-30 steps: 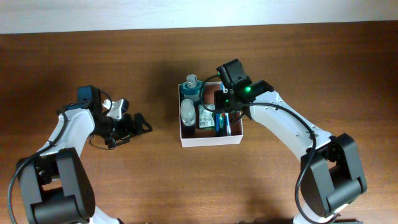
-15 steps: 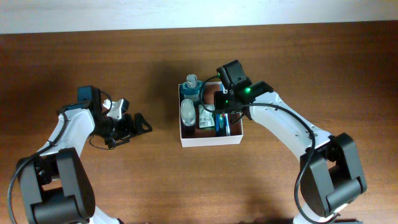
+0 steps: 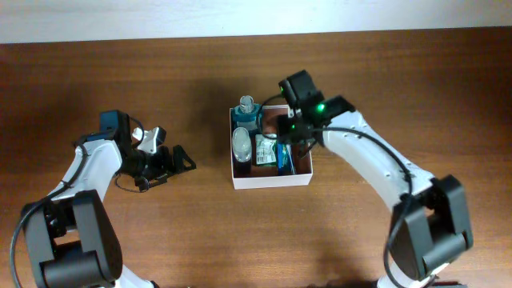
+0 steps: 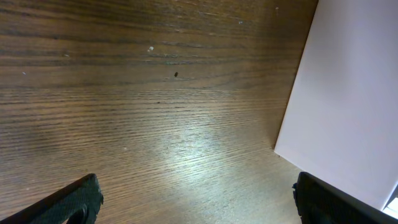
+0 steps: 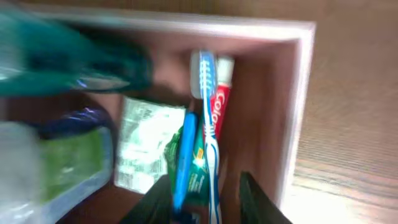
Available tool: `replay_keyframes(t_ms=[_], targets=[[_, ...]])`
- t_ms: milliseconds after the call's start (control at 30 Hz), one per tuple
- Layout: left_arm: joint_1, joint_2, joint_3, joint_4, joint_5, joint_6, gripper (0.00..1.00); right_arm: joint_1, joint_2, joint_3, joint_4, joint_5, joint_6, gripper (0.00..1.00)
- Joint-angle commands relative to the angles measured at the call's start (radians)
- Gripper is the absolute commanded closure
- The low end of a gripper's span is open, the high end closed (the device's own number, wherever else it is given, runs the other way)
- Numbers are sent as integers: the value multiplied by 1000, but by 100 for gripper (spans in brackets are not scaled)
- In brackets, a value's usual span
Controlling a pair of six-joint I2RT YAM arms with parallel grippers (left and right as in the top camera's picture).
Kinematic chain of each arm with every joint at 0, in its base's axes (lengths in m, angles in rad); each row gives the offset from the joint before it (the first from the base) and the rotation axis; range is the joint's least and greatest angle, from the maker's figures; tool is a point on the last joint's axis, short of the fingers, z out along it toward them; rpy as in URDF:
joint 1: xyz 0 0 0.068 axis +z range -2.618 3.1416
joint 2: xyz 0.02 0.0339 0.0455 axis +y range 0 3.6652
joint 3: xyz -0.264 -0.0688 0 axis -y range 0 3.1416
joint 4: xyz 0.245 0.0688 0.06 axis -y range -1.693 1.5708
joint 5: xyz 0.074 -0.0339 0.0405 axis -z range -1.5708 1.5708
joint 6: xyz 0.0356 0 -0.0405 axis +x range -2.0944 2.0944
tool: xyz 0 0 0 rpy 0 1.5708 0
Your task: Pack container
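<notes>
Brown wood-grain tabletop (image 3: 160, 240) filled the view, with a pale strip (image 3: 240, 16) along its far edge. Mid-tabletop sat the container (image 3: 272, 181), bottles (image 3: 242, 144) and packets (image 3: 266, 150) inside, open wood on every side. Left claw (image 3: 176, 166) lay well to its left, spread wide, holding nothing. Right claw (image 5: 208, 208) hung over the container's right side, narrowly parted astride the toothbrush (image 5: 207, 106); contact could not be told.

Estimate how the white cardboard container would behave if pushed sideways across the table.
The container would likely slide rather than tip, being shallow and flat on the table. Its thin cardboard walls might flex under a push. Packed with bottles and a toothbrush, it probably feels heavier than empty.
</notes>
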Motion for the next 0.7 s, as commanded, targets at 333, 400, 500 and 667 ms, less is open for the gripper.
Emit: replay_keyframes(t_ms=[333, 400, 500, 667], targets=[[3, -26, -6, 0, 3, 12, 1, -29, -645, 131, -270, 13, -51, 63], [3, -26, -6, 0, 3, 12, 1, -29, -729, 131, -315, 13, -59, 62], [3, -26, -6, 0, 3, 12, 1, -29, -848, 131, -386, 13, -61, 62], [3, -26, -6, 0, 3, 12, 1, -29, -1037, 131, -489, 13, -61, 20]])
